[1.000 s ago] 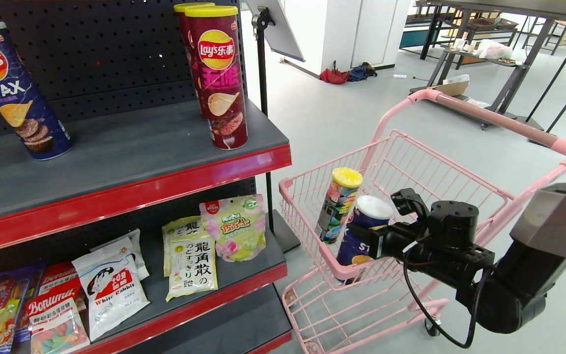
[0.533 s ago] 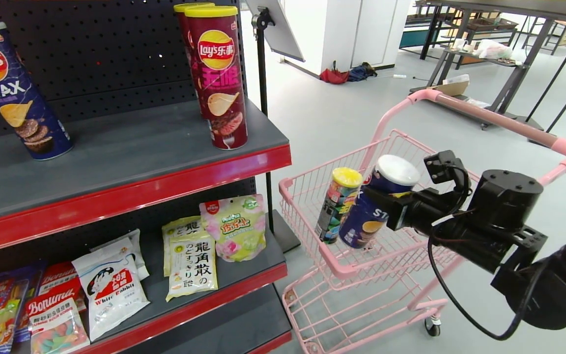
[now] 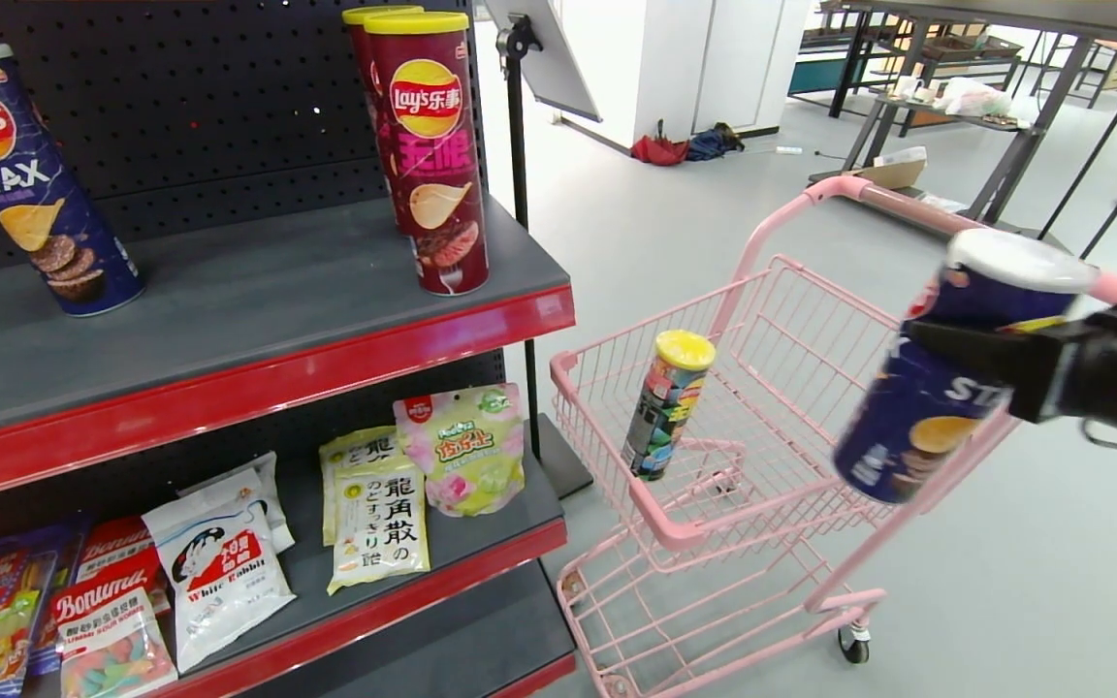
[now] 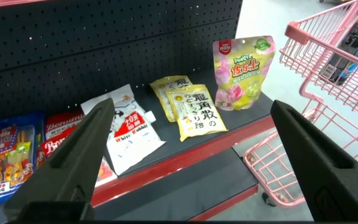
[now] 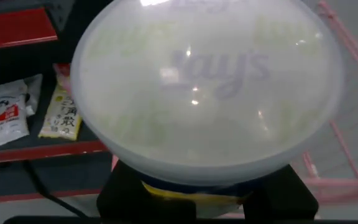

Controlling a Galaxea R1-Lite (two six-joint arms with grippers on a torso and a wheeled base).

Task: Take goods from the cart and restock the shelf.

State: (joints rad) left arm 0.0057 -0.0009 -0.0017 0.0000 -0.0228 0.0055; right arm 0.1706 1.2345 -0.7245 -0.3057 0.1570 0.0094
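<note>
Jaws of the right gripper (image 3: 980,361) are clamping a blue chip can (image 3: 908,436) just under its clear lid, holding it tilted. Below them, to their left, a yellow-lidded can (image 3: 667,407) is leaning inside the pink cart (image 3: 655,523). Left gripper (image 4: 191,106) jaws are gaping wide, facing snack bags (image 4: 194,115) lying on the lower shelf (image 4: 216,150).

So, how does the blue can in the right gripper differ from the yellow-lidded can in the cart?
The blue can has a pale lid and a dark blue body; the yellow-lidded can has a yellow lid and a many-coloured body. The blue can is held in the air by the right gripper, near the handle of the cart; the yellow-lidded can rests inside its basket. Both are tall round tubes, and both are tilted.
</note>
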